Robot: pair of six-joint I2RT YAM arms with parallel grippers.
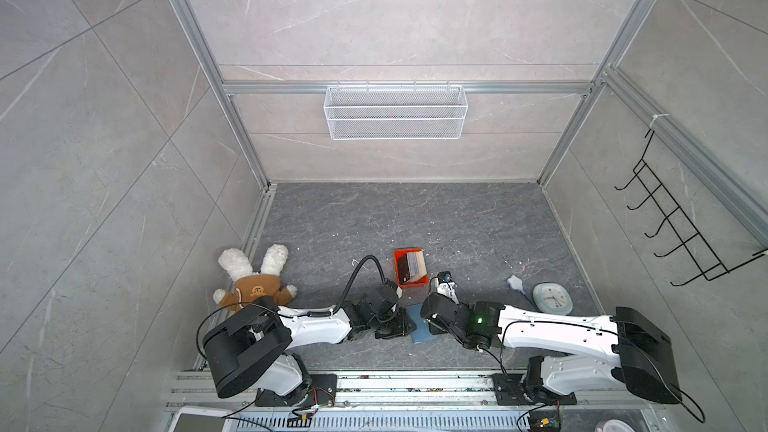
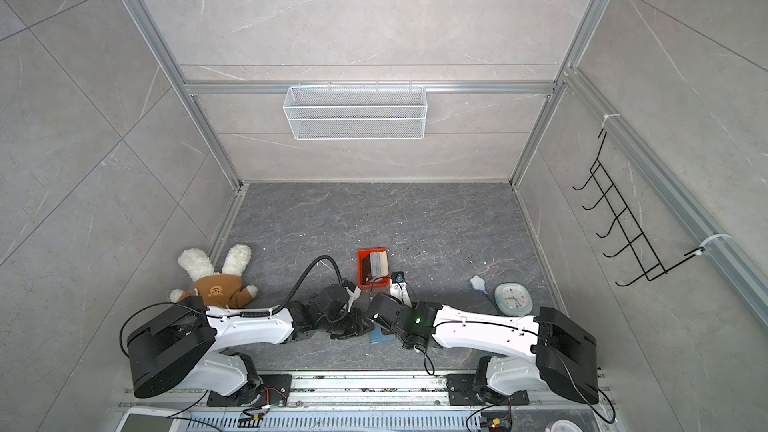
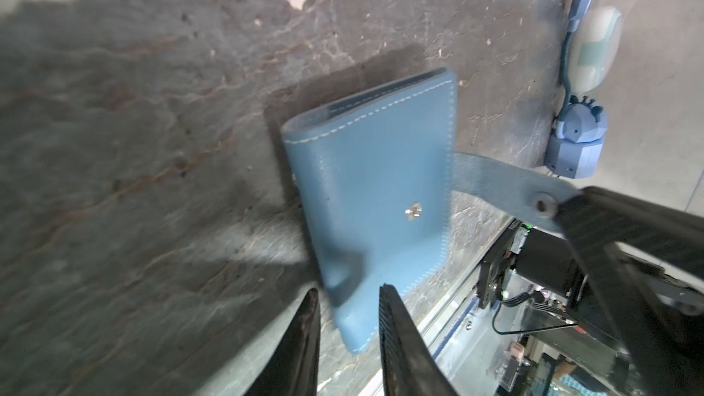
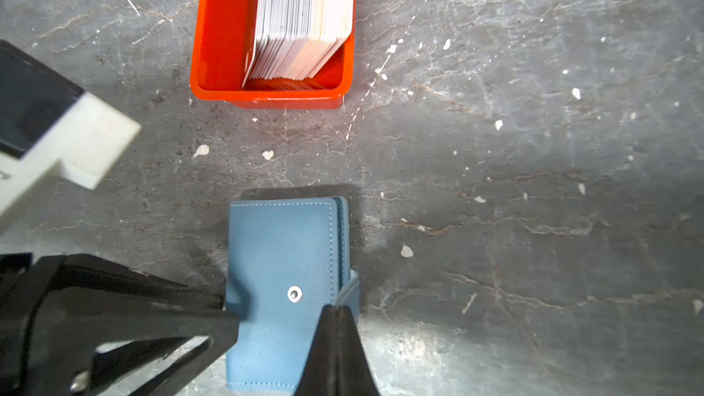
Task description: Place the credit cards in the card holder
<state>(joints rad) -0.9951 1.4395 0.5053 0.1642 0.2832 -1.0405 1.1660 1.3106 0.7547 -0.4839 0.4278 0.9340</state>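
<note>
The folded holder (image 4: 282, 245) lies on the table (image 4: 514, 192) near the tray (image 4: 217, 32) of cards (image 4: 301, 13), the right gripper (image 4: 336, 314) pinching its tab (image 3: 491, 179) and the left gripper (image 3: 348, 289), jaws apart, at its edge, so we should pull the tab gently, without dragging the holder.
</note>
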